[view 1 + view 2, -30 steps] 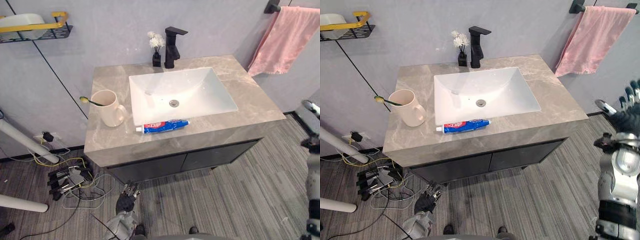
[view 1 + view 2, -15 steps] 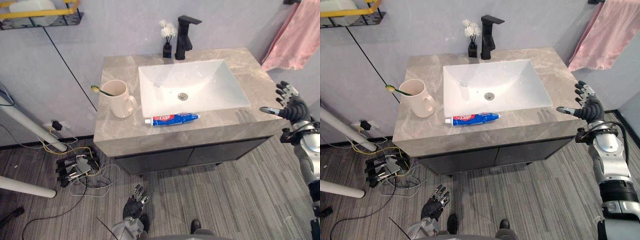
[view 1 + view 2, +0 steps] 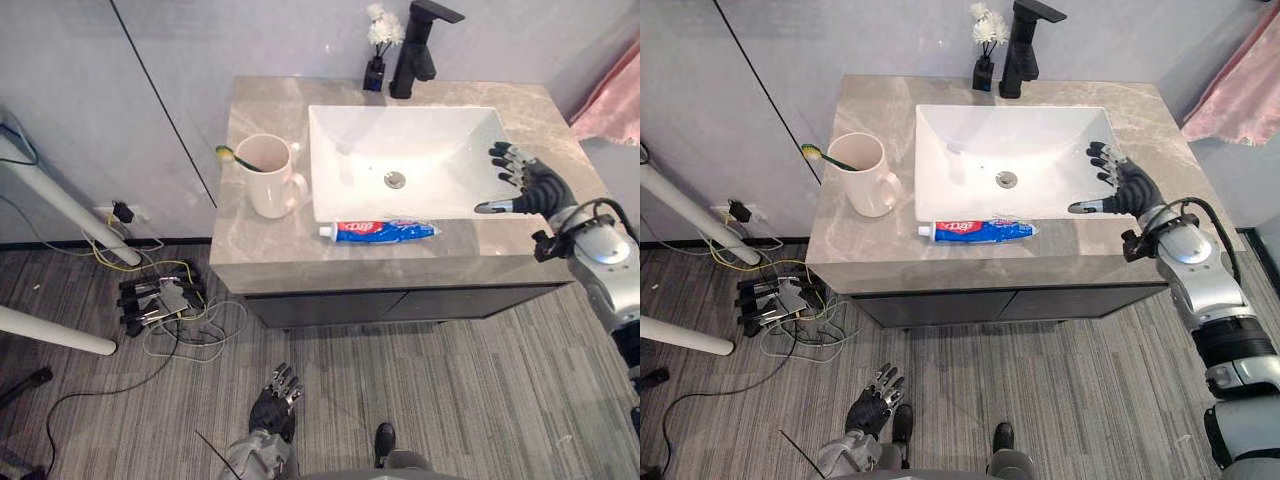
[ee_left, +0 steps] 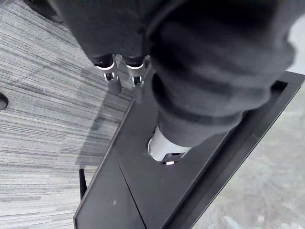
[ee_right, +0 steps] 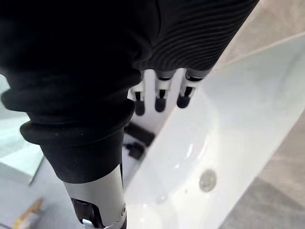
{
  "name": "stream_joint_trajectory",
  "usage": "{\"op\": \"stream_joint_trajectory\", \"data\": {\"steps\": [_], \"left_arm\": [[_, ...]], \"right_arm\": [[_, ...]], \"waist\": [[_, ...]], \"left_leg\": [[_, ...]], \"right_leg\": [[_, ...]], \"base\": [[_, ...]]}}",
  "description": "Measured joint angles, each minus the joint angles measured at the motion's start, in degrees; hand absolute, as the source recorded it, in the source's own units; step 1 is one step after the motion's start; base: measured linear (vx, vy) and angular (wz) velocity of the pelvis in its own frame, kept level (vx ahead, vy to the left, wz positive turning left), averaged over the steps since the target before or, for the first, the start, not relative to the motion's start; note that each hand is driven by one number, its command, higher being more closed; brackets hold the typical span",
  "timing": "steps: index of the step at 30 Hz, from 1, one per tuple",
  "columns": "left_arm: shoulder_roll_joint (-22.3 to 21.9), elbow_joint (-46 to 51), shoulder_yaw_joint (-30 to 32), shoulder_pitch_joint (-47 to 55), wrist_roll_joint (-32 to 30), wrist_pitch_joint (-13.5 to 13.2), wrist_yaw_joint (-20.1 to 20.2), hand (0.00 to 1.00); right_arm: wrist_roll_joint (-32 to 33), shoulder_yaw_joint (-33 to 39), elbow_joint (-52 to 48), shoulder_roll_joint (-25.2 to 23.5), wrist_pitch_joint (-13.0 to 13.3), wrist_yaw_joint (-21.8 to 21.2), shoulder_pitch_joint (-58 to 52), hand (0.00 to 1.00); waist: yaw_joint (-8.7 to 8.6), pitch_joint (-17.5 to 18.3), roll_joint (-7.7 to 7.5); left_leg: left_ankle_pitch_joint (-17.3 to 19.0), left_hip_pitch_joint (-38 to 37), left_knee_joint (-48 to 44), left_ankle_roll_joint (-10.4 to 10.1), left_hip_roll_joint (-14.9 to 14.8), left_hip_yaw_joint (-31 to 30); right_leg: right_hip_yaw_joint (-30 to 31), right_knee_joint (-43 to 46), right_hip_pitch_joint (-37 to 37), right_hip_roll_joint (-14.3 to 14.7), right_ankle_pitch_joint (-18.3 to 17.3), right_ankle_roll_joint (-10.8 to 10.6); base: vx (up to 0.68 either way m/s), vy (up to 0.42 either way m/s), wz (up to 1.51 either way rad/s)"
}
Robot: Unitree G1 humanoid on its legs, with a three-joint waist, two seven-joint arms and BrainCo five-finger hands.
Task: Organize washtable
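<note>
Now the washtable [image 3: 270, 255] shows a smooth, veined grey-beige stone top over dark flat cabinet doors [image 3: 400, 305]. One glossy white rectangular sink [image 3: 420, 150] is set in it, with one round metal drain [image 3: 395, 179]. Behind the sink stand one angular matte black faucet [image 3: 418, 45] and one small dark vase [image 3: 375, 73] of white flowers. Left of the sink sits one rounded cream mug [image 3: 270, 180], with one toothbrush [image 3: 232, 156] leaning out over its rim. One soft blue tube [image 3: 385, 231] with a white cap lies flat on the front strip, just beside the sink. One pink towel [image 3: 1245, 90] hangs at the right.

The right hand [image 3: 530, 188] hovers over the sink's right rim, fingers spread wide, holding nothing. The left hand [image 3: 272, 400] hangs low above the striped grey plank floor [image 3: 450, 400], fingers relaxed and empty.
</note>
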State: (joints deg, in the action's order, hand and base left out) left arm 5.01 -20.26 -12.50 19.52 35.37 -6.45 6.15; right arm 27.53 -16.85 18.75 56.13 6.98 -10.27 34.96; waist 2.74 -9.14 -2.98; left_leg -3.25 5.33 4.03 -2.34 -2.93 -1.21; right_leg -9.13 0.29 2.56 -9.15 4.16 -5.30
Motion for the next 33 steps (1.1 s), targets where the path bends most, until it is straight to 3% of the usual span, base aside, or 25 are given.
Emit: {"op": "stream_joint_trajectory", "data": {"steps": [4,14,26,29,30,33], "left_arm": [[0.1,0.0,-0.5,-0.6,0.0,-0.3,0.1,0.0],[0.6,0.0,-0.5,-1.0,0.0,-0.5,0.1,0.0],[1.7,0.0,-0.6,-3.1,0.0,-1.0,0.1,0.0],[2.5,0.1,-0.5,-3.3,0.0,-1.5,0.1,0.0],[2.9,0.2,-0.5,-3.4,-0.1,-1.6,0.1,0.0],[3.2,0.4,-0.6,-3.5,-0.1,-1.7,0.1,0.0]], "right_arm": [[0.1,-2.2,-0.6,1.0,0.1,-0.3,1.7,0.0],[-0.7,-6.5,-3.7,1.4,0.3,-2.4,1.7,0.0],[-3.4,-9.2,-4.4,1.0,0.4,-2.5,1.5,0.0],[-3.7,-9.2,-4.4,1.0,0.4,-2.5,1.3,0.0],[-4.1,-9.2,-4.5,0.9,0.5,-2.5,0.9,1.0],[-5.5,-9.0,-4.4,1.0,1.6,-2.2,0.9,1.0]], "waist": [[1.14,-0.4,0.0],[1.58,-1.5,-0.23],[3.04,-4.3,-1.35],[3.13,-4.8,-2.31],[3.21,-5.1,-2.81],[3.8,-5.2,-2.98]], "left_leg": [[-0.2,0.5,0.0,-0.1,-0.1,-0.3],[-1.4,2.3,0.1,-0.4,-0.2,-2.1],[-4.0,5.3,1.3,-1.0,-0.6,-3.2],[-4.3,5.5,1.3,-1.3,-0.8,-3.3],[-4.5,5.8,1.4,-1.6,-0.7,-3.4],[-5.0,6.5,1.8,-2.0,-1.3,-3.6]], "right_leg": [[-0.5,-0.6,0.0,0.2,0.0,0.0],[-2.0,-0.6,0.8,0.4,0.0,0.0],[-3.3,-0.6,3.6,0.9,-0.6,0.4],[-3.5,-0.5,3.7,1.0,-1.6,0.8],[-3.6,-0.5,3.9,1.0,-2.3,0.4],[-3.6,-0.2,4.8,1.5,-2.8,0.3]], "base": [[-0.01,-0.007,0.02],[-0.02,-0.01,0.09],[-0.05,-0.019,0.04],[-0.05,-0.034,0.03],[-0.06,-0.044,0.06],[-0.07,-0.053,-0.01]]}}
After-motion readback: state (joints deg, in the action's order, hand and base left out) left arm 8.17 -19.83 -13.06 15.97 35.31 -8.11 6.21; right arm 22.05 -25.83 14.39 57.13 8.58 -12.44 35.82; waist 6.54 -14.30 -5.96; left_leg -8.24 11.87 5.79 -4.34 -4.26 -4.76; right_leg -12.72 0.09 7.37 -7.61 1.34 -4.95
